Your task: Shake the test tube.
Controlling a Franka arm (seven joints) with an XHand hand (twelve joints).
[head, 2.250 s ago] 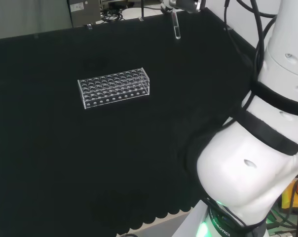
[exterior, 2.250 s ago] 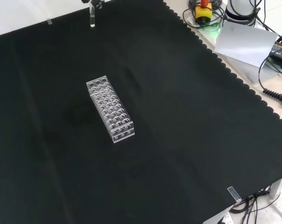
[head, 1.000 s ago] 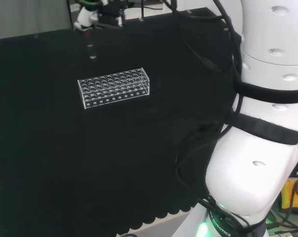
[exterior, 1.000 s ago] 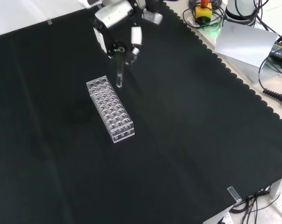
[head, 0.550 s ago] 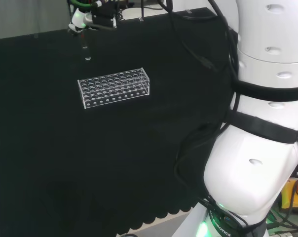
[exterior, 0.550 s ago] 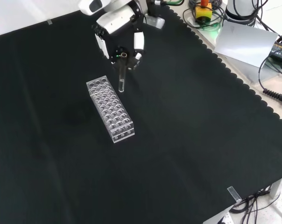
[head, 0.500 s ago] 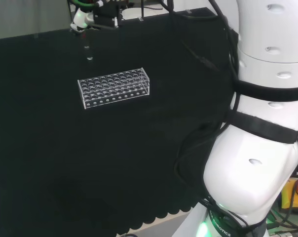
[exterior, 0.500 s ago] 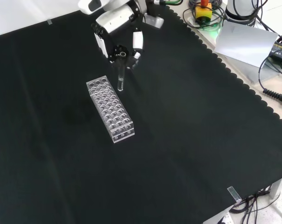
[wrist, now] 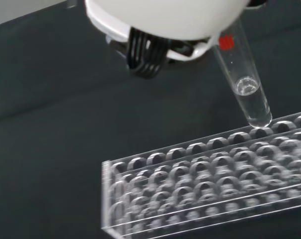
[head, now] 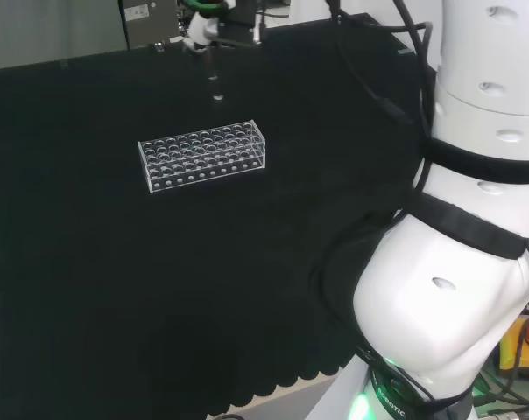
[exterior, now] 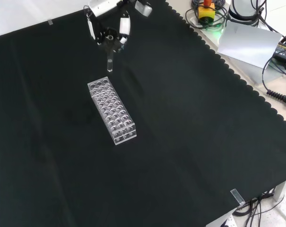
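A clear test tube point(exterior: 109, 61) with a little clear liquid at its bottom hangs upright in the air, and the hand point(exterior: 107, 27) is shut on its top end. In the front view it hangs just beyond the far end of the clear plastic rack point(exterior: 111, 110), whose holes look empty. In the head view the hand point(head: 219, 21) and the test tube point(head: 215, 80) are above and behind the rack point(head: 203, 155). In the wrist view the test tube point(wrist: 244, 87) has a red mark near its top, and its rounded tip hovers close over the rack's point(wrist: 205, 186) edge row below the hand point(wrist: 160, 17).
The arm's white links point(head: 457, 262) stand large at the right of the head view. Off the cloth's scalloped edge point(exterior: 237, 80) lie a yellow and red button point(exterior: 207, 9), a grey sheet point(exterior: 249, 42) and cables point(exterior: 275, 92).
The hand has carried the tube to the right in the head view, which is higher and slightly left in the front view. The rack has not moved.
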